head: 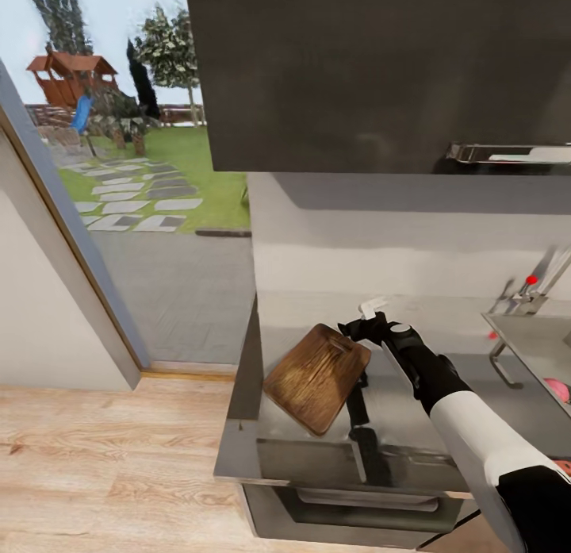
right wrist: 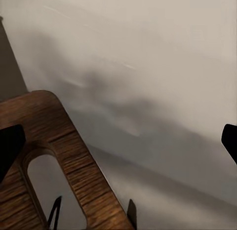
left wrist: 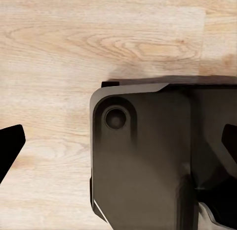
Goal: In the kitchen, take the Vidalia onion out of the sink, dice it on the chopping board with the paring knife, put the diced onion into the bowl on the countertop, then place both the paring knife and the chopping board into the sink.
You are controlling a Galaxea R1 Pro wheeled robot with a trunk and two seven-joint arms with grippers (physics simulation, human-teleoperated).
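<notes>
Going left to right: the chopping board (head: 317, 376) sits at the left end of the worktop (head: 452, 378), skewed, one corner close to the front edge and the slot-handle end pointing toward the back wall, so the slot faces your reaching arm. Your right gripper (head: 361, 328) is at that handle end. In the right wrist view the slot (right wrist: 54, 190) lies right under the camera, dark fingers (right wrist: 11, 146) show at both frame edges, well apart, and the board's corner sits between them. Read that as wide open around the handle end, not yet closed on it; I can't tell whether anything touches the wood. The small pale (head: 373, 305) thing just behind the gripper is part of your own wrist. Further right the sink (head: 547, 351) starts, tap with red knob (head: 531, 280) behind it, and the Vidalia onion (head: 559, 390) sits in the basin at the frame edge, still to be fetched. Your left gripper (left wrist: 118, 156) is parked facing the wooden floor (left wrist: 74, 42) and part of the robot's dark body, fingers wide, holding nothing. My guess: you're repositioning the board nearer the sink before dicing.
</notes>
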